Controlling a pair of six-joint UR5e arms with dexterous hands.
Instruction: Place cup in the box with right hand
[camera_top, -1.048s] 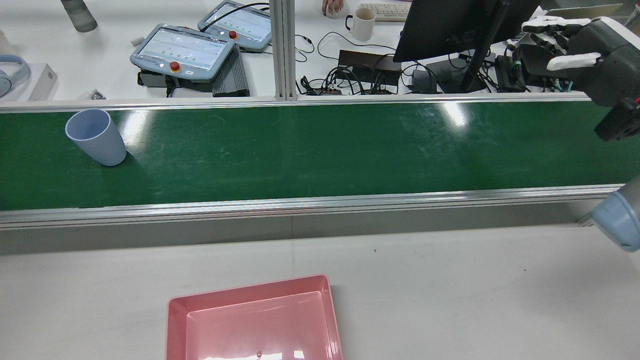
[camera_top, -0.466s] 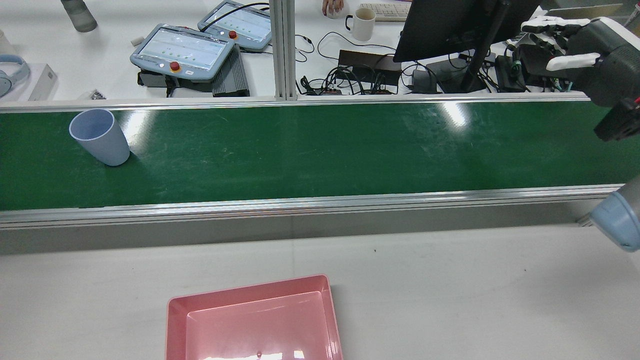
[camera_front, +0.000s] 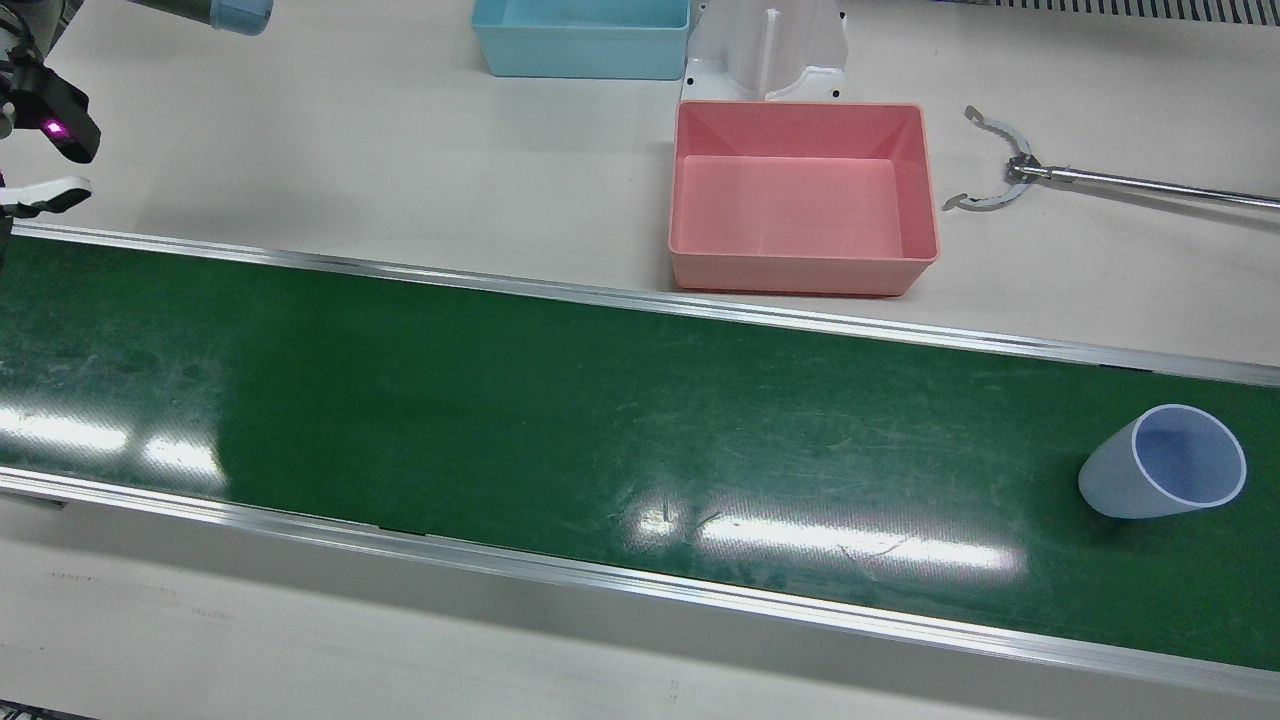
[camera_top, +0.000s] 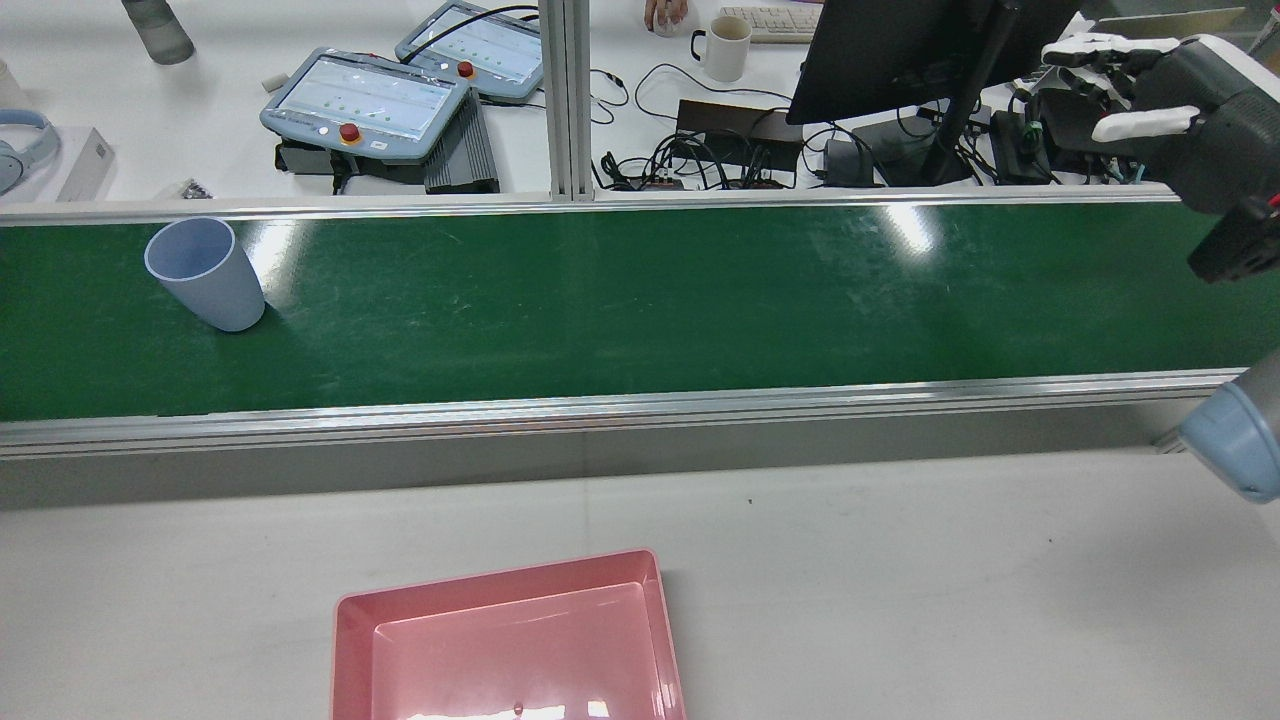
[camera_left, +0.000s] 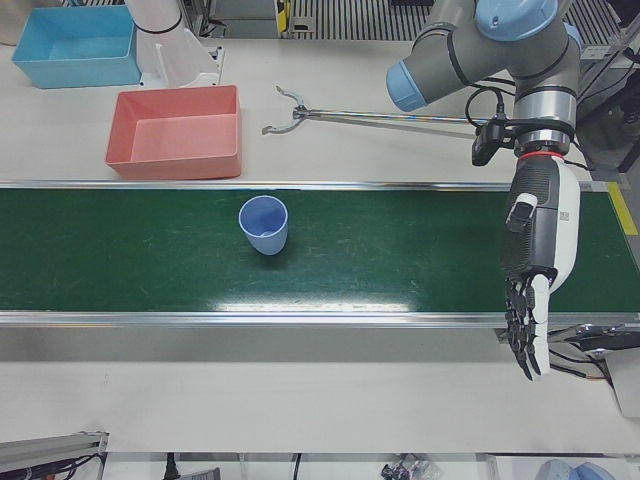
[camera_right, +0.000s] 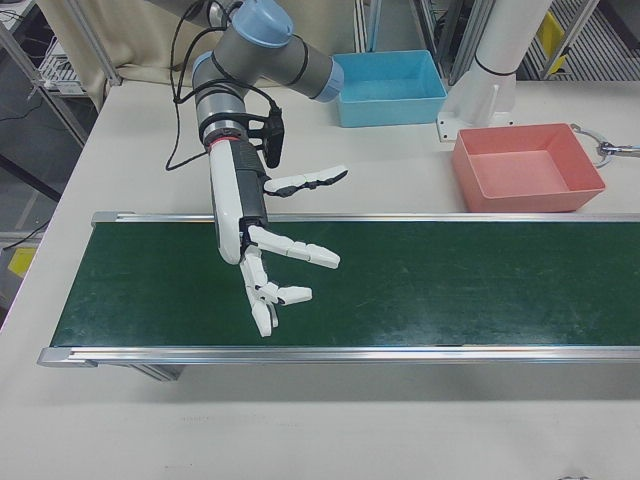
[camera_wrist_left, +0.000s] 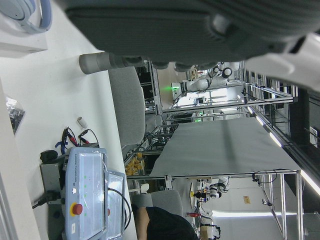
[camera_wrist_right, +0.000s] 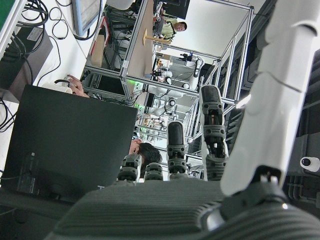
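The pale blue cup (camera_top: 205, 273) stands upright on the green conveyor belt (camera_top: 640, 300), at the left end of the rear view and the far right of the front view (camera_front: 1163, 475). In the left-front view it sits left of centre on the belt (camera_left: 265, 224), just below the pink box (camera_left: 178, 132), with the belt's metal rail between them. The box rests on the pale counter (camera_front: 350, 150), its open side up and nothing inside; a light blue bin (camera_front: 581, 36) lies further back beside the white pedestal (camera_front: 766, 48). A long metal reaching tool (camera_front: 1010, 175) lies on the counter to the right of the box in the front view.

The right hand (camera_right: 270, 270) hangs over the belt in the left half of the right-front view, fingers (camera_right: 300, 252) spread wide and holding nothing, well apart from both cup and box. In the rear view it shows at the upper right edge (camera_top: 1170, 100).

The left hand (camera_left: 535, 270) hangs at the right end of the left-front view, pointing down past the near rail, fingers straight and slightly apart, empty.

Beyond the belt in the rear view lie two teach pendants (camera_top: 365, 100), a dark monitor (camera_top: 890, 60) and a white mug (camera_top: 724, 46).
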